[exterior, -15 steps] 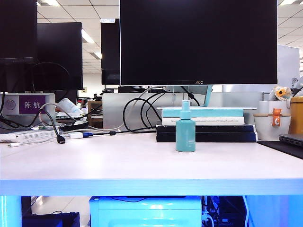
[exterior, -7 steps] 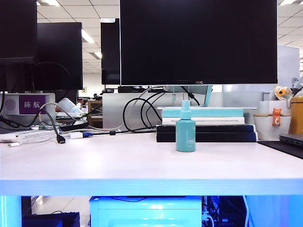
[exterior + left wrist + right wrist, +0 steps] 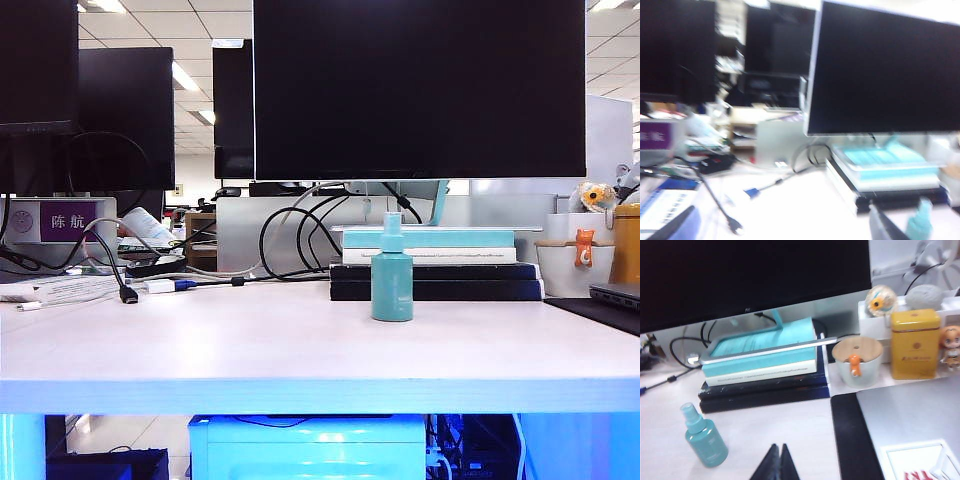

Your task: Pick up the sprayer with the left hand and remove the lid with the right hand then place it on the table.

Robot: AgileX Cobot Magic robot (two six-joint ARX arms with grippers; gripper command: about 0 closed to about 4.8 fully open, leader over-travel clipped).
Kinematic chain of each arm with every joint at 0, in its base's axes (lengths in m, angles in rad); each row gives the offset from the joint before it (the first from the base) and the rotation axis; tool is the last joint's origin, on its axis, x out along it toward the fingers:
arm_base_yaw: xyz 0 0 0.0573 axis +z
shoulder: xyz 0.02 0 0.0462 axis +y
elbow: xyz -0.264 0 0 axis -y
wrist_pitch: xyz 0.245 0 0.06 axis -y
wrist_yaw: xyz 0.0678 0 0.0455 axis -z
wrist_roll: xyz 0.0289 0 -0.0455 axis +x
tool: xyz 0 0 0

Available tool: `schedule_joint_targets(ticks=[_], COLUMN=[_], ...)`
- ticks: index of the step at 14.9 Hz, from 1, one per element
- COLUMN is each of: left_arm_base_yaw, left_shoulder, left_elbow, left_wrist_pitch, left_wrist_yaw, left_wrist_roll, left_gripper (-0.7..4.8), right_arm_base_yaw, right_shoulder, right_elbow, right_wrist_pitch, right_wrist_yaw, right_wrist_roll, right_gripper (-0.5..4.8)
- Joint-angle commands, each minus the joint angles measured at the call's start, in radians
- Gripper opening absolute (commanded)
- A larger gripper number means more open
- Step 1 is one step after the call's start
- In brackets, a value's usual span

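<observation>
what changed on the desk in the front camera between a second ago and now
Nothing visibly changed. The sprayer stands upright in the same spot on the table, lid on, before the stacked books under the monitor. Neither arm enters the exterior view. Now the left gripper is open and the right gripper is shut, both apart from the sprayer.

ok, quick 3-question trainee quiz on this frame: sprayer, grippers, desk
1. True or false: the sprayer stands upright on the table, held by neither gripper.
2. Which gripper is open? A) left gripper B) right gripper
3. Fill in: right behind the sprayer lies a stack of ____ under the monitor.

Key:
1. True; no arm shows in the exterior view.
2. A. The left fingers stand wide apart; the right fingertips meet, empty, well above the table.
3. Books.
</observation>
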Motion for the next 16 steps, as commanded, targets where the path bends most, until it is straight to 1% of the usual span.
schedule_joint_targets(ticks=[1,2,3,4,5,6,7,8,9,10,12,13,14,15,16], left_arm_base_yaw=[0.000,0.000,-0.001,-0.021,-0.035,-0.050,-0.105,-0.148,-0.192,-0.217,-0.232,-0.238,-0.241,-0.249,-0.262], left_shoulder=[0.185,0.321,0.435,0.606,0.672,0.758,0.935,1.064,1.209,1.348,1.492,1.587,1.663,1.727,1.776], left_elbow=[0.061,0.088,0.105,0.122,0.131,0.140,0.191,0.246,0.327,0.417,0.525,0.600,0.665,0.722,0.768], left_wrist_pitch=[0.090,0.189,0.304,0.486,0.548,0.629,0.673,0.672,0.673,0.673,0.665,0.658,0.651,0.650,0.650], left_wrist_yaw=[0.164,0.314,0.428,0.504,0.525,0.562,0.586,0.607,0.664,0.705,0.749,0.792,0.827,0.840,0.837], left_wrist_roll=[0.096,0.124,0.125,0.126,0.128,0.132,0.202,0.292,0.369,0.392,0.376,0.365,0.351,0.334,0.334], left_gripper=[4.57,4.57,4.57,4.58,4.58,4.57,4.57,4.58,4.79,4.79,4.79,4.79,4.79,4.79,4.79], right_arm_base_yaw=[0.000,0.000,-0.002,-0.005,-0.013,-0.029,-0.071,-0.115,-0.168,-0.222,-0.269,-0.287,-0.287,-0.286,-0.287], right_shoulder=[0.170,0.273,0.364,0.488,0.528,0.580,0.666,0.702,0.725,0.750,0.790,0.838,0.890,0.941,0.981], right_elbow=[0.119,0.190,0.247,0.320,0.342,0.370,0.417,0.435,0.435,0.435,0.437,0.460,0.492,0.524,0.545], right_wrist_pitch=[0.031,0.031,0.030,0.031,0.031,0.034,0.039,0.061,0.117,0.149,0.175,0.168,0.165,0.167,0.169], right_wrist_yaw=[-0.113,-0.175,-0.211,-0.327,-0.380,-0.447,-0.507,-0.577,-0.652,-0.726,-0.827,-0.903,-0.979,-1.010,-1.025], right_wrist_roll=[-0.069,-0.114,-0.154,-0.212,-0.228,-0.228,-0.220,-0.215,-0.174,-0.125,-0.109,-0.103,-0.101,-0.103,-0.110], right_gripper=[-0.02,-0.02,-0.02,0.00,0.03,0.69,2.65,2.72,2.85,3.45,3.48,3.48,3.76,4.03,4.05])
